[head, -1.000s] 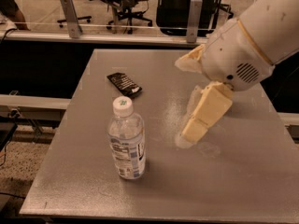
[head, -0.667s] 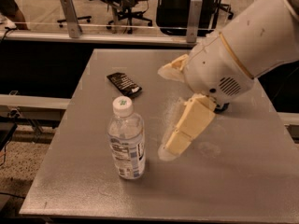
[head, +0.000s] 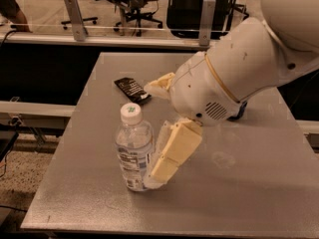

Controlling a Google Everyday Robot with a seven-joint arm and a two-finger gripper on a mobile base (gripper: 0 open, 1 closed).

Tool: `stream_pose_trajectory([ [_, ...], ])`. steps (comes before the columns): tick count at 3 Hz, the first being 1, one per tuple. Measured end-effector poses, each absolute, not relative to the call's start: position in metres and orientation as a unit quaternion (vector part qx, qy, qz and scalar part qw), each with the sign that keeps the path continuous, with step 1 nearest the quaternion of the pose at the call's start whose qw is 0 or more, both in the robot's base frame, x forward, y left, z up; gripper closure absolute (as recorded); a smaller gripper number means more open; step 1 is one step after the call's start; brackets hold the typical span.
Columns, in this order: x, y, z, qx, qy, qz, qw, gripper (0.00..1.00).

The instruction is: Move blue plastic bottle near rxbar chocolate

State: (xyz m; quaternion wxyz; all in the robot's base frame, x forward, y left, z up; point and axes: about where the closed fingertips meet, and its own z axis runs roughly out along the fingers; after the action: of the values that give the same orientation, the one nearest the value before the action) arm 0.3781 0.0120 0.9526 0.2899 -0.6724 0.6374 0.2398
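The robot's arm (head: pixel 234 78) is hanging low over the surface (head: pixel 249 193), its tool (head: pixel 150 133) spread wide. One finger is lying against the blue plastic bottle (head: pixel 133 151), and the rxbar chocolate (head: pixel 130 89) is sitting beside the other. The lettering is unreadable.

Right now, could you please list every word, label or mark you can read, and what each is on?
On the bottle label: dark print, too blurred to read.
On the bottle cap: a green mark, no readable word.
On the snack bar wrapper: pale lettering, too blurred to read.
On the gripper, close beside the bottle: no text seen.
Nothing can be quoted.
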Motion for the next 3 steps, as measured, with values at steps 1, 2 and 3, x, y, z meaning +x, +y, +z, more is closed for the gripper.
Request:
stream_pose_trajectory([
  [1, 0.373, 0.023, 0.945, -0.676, 0.63, 0.247, 0.292, 0.0],
  [2, 0.374, 0.025, 0.937, -0.674, 0.632, 0.245, 0.294, 0.0],
  [3, 0.378, 0.025, 0.934, -0.667, 0.643, 0.236, 0.293, 0.17],
])
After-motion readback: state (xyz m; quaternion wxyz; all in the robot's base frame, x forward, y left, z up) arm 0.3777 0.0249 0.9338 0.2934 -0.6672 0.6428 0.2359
